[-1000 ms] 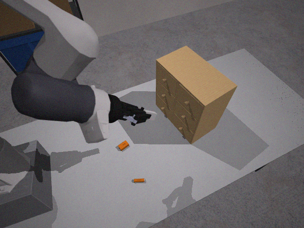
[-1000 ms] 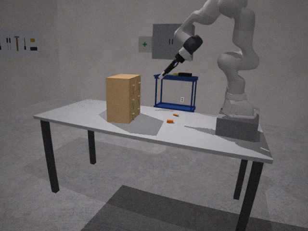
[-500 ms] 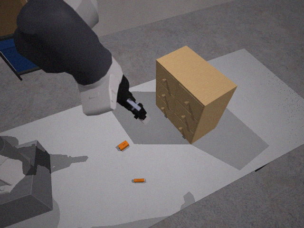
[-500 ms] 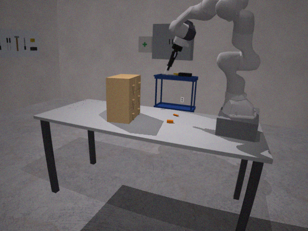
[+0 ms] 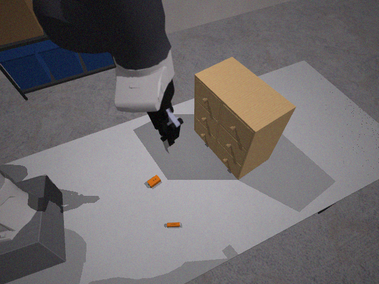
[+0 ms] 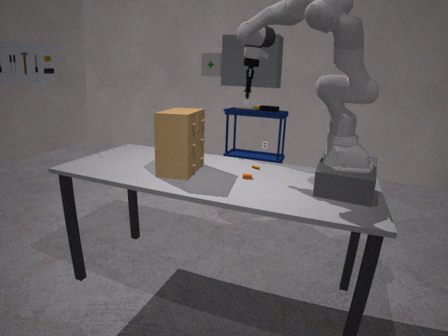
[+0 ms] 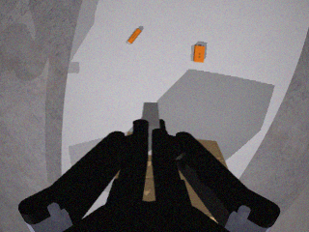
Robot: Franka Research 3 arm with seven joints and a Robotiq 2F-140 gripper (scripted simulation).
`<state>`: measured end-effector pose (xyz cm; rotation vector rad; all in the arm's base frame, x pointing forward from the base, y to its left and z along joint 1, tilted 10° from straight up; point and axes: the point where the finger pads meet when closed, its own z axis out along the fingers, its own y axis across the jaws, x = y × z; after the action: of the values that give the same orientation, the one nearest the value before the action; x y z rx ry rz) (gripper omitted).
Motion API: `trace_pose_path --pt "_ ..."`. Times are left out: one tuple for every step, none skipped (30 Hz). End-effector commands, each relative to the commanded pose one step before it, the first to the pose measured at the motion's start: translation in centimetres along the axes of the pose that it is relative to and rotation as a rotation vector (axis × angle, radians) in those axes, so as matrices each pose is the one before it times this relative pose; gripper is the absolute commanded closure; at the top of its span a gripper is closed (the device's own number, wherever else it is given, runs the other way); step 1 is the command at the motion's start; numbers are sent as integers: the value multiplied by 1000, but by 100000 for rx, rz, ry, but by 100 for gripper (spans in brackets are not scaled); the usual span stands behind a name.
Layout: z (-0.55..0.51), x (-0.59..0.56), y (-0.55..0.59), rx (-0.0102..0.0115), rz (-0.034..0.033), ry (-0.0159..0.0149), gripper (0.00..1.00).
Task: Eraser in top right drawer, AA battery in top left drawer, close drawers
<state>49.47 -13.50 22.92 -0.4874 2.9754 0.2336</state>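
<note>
Eraser (image 5: 154,181) (image 6: 247,176) (image 7: 199,53) and AA battery (image 5: 173,224) (image 6: 255,167) (image 7: 134,36) are both lying on the white table top (image 5: 122,213) (image 6: 289,195) (image 7: 111,72), well apart from each other and in front of the small chest (image 5: 244,94) (image 6: 171,143) (image 7: 210,150). The orange, block-shaped eraser is resting near the edge of a grey shadow, while the slim orange battery is lying on its side. The wooden chest is standing upright, its six knobbed drawers, two in each of three rows, all looking pushed in. The gripper (image 5: 167,145) (image 6: 247,96) (image 7: 151,113) is hanging above the table, pointing downward, its jaws closed together with nothing between them. Behind the table, a blue cart (image 5: 51,83) (image 6: 255,113) is standing on the floor, with black and yellow things lying on its top.

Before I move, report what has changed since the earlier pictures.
The gripper has swung from a slant toward the chest to pointing nearly straight down. Nothing was taken hold of or let go. The two orange things, the block and the cylinder, stayed put, as did the chest, drawers in.
</note>
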Motion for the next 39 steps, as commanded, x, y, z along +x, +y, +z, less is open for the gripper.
trace_pose_path --pt "36 1047 930 -3004 9548 6141 100" --pt "-49 47 -2 7 4 556 100" --pt "-41 38 -3 10 6 445 100" --pt "-32 30 -3 10 6 344 100" --pt "-24 22 -3 9 5 253 100" --pt "-17 16 -2 7 4 174 100" --pt "-11 10 -1 4 3 109 100" --pt "-6 5 -1 2 1 57 100" --pt "-2 2 0 1 1 22 100" --pt "0 0 0 0 0 0 100" --pt "0 0 0 0 0 0 100" --pt "0 0 0 0 0 3 100" --pt "0 0 0 0 0 0 100" --pt "0 0 0 0 0 0 100" --pt "0 0 0 0 0 0 100" --pt "0 0 0 0 0 0 100" --pt "0 0 0 0 0 0 100" --pt "0 0 0 0 0 0 100" --pt "0 0 0 0 0 0 100" --pt "0 0 0 0 0 0 100" --pt "0 0 0 0 0 0 100" --pt "0 0 0 0 0 0 100" --pt "0 0 0 0 0 0 100" --pt "0 0 0 0 0 0 100" --pt "0 0 0 0 0 0 100" --pt "0 0 0 0 0 0 100" --pt "0 0 0 0 0 0 100" --pt "0 0 0 0 0 0 100" --pt "0 0 0 0 0 0 100" --pt "0 0 0 0 0 0 100" --pt "0 0 0 0 0 0 100" --pt "0 0 0 0 0 0 100" --pt "0 0 0 0 0 0 100" --pt "0 0 0 0 0 0 100" --pt "0 0 0 0 0 0 100" --pt "0 0 0 0 0 0 100" --pt "0 0 0 0 0 0 100" --pt "0 0 0 0 0 0 100" --pt "0 0 0 0 0 0 100"
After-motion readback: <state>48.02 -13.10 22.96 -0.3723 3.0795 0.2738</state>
